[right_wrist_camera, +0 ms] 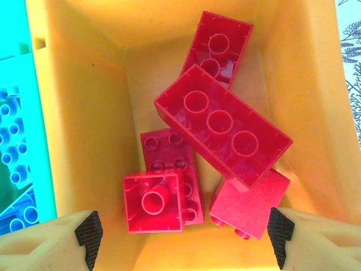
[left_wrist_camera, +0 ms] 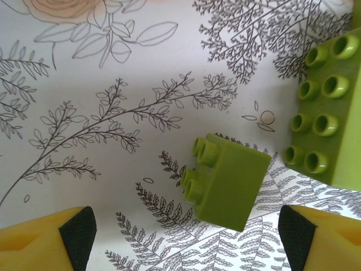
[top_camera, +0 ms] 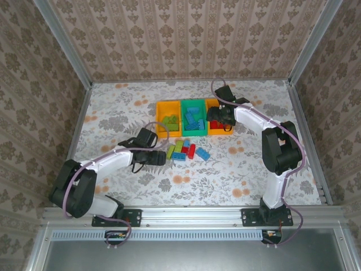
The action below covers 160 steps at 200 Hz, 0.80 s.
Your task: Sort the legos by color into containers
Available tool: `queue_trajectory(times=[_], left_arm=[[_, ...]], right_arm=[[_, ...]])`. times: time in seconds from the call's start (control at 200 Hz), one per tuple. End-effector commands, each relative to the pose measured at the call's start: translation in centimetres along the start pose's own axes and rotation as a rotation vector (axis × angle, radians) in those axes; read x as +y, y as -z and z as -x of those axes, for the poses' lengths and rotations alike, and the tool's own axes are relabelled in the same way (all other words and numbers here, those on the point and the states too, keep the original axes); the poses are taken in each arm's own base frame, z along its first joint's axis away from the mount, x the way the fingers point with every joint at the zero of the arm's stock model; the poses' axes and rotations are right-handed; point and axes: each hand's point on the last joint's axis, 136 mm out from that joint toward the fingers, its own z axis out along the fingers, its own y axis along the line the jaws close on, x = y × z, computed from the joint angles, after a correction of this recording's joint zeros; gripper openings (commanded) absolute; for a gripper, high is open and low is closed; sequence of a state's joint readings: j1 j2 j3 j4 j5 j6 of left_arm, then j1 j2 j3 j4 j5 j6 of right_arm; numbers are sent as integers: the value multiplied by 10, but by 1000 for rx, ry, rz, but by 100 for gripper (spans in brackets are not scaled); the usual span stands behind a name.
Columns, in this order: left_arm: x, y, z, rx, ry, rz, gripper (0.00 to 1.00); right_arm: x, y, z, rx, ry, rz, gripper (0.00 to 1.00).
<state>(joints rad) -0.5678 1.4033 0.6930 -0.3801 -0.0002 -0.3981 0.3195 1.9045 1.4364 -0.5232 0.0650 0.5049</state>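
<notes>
Three containers stand in a row: an orange-yellow bin point(top_camera: 161, 107) with lime legos, a green bin point(top_camera: 193, 103) with blue legos, and an orange-yellow bin point(top_camera: 220, 132) with several red legos point(right_wrist_camera: 223, 124). Loose lime, blue and red legos point(top_camera: 185, 151) lie in front of the bins. My left gripper point(top_camera: 164, 158) is open, low over the table just left of that pile. A small lime lego point(left_wrist_camera: 231, 180) lies on its side ahead of its fingertips, apart from both. My right gripper point(right_wrist_camera: 183, 237) hangs open above the red legos, holding nothing.
A larger lime lego point(left_wrist_camera: 330, 124) lies studs-up just right of the small one. The green bin's wall point(right_wrist_camera: 31, 130) borders the red bin on the left. Metal frame rails point(top_camera: 79, 118) and papered walls close in the flowered table point(top_camera: 124, 107).
</notes>
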Motion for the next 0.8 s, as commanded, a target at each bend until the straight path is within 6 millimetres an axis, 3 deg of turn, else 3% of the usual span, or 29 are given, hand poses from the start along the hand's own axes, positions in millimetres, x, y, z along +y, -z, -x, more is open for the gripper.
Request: queue_trajectory(times=[0.0,0.24,0.39,0.65,0.795], left_arm=[[-4,-3,5,4,-29,-6,85],[-9,-14,10,30,-45,-11,73],[-12,-18,10,31,-41,-31,56],[-16,-12,15,8,-33,-51,35],[-16,1,26,-36,-26,-50,29]], right_arm=[[0,1,-11,39,-8,12,82],[-1,0,-12,42,-6,11,82],[-1,-1,-13,43,-6,12,82],[0,2,-12,40,-6,18,83],[-1,10,-11,25,-8,20,83]])
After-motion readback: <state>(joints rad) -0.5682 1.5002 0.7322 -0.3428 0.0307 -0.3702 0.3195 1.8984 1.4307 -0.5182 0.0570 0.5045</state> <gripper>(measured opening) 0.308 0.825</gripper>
